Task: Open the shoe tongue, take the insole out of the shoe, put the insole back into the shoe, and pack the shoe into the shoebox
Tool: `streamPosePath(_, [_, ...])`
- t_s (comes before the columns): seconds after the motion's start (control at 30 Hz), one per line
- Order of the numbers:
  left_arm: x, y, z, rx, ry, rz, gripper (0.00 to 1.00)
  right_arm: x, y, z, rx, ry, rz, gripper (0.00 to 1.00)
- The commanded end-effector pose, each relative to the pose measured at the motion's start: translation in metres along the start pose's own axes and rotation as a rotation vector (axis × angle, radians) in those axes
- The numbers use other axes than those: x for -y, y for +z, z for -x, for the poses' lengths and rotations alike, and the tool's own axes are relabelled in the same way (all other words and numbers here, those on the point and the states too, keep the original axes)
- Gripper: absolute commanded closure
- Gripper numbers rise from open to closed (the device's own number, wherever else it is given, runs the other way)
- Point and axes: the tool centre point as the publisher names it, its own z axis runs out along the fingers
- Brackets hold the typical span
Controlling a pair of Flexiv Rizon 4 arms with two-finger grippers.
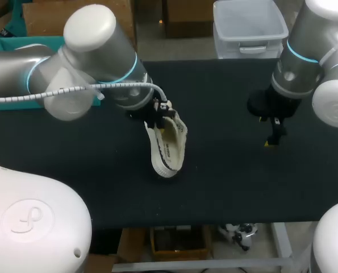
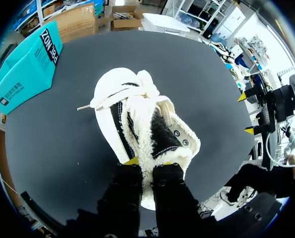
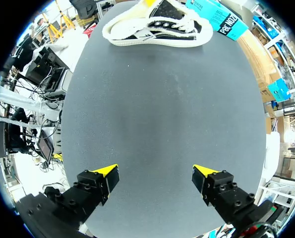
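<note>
A white shoe (image 1: pixel 169 145) with fleece lining and black side panels is held over mid-table, tipped up. My left gripper (image 1: pixel 160 112) is at its opening. In the left wrist view that gripper (image 2: pixel 148 161) is shut on the fleecy tongue (image 2: pixel 146 124), with the laces (image 2: pixel 118 97) loose toward the toe. The inside of the shoe is pale, and the insole shows. My right gripper (image 1: pixel 274 133) hangs open over the table's right side, well away from the shoe (image 3: pixel 157 29), with nothing between its fingers (image 3: pixel 103 174). The teal shoebox (image 1: pixel 12 44) sits at the far left.
Bare black table (image 1: pixel 231 182) stretches between the shoe and my right gripper (image 2: pixel 246 114). The shoebox (image 2: pixel 23 74) lies beyond the shoe's toe end at the table's far left corner.
</note>
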Motion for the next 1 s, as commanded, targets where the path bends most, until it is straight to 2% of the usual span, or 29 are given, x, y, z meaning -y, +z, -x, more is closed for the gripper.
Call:
streamPosePath(0.03, [0.018, -0.039, 0.016, -0.09, 0.149, 0.009, 1.0, 0.001, 0.0, -0.001, -0.001, -0.001, 0.0, 0.0])
streamPosePath(0.17, [0.044, -0.062, 0.031, -0.119, 0.295, 0.001, 1.0, 0.001, 0.0, -0.001, -0.001, -0.001, 0.0, 0.0])
streamPosePath(0.23, [0.05, -0.068, 0.036, -0.13, 0.363, -0.004, 1.0, 0.001, 0.0, -0.001, -0.001, -0.001, 0.0, 0.0])
streamPosePath(0.33, [0.067, -0.084, 0.05, -0.148, 0.512, -0.014, 1.0, 0.001, 0.0, -0.001, -0.001, -0.001, 0.0, 0.0])
streamPosePath(0.5, [0.083, -0.098, 0.068, -0.171, 0.737, 0.005, 1.0, 0.001, 0.0, -0.001, -0.001, -0.001, 0.0, 0.0])
streamPosePath(0.63, [0.099, -0.109, 0.087, -0.182, 0.87, 0.008, 1.0, 0.001, 0.0, -0.001, -0.001, -0.001, 0.0, 0.0])
streamPosePath(0.83, [0.122, -0.137, 0.112, -0.121, 1.065, 0.007, 1.0, 0.001, 0.0, -0.001, -0.001, -0.001, 0.0, 0.0])
streamPosePath(1.0, [0.143, -0.161, 0.134, -0.079, 1.189, 0.03, 1.0, 0.001, 0.0, -0.001, -0.001, -0.001, 0.0, 0.0])
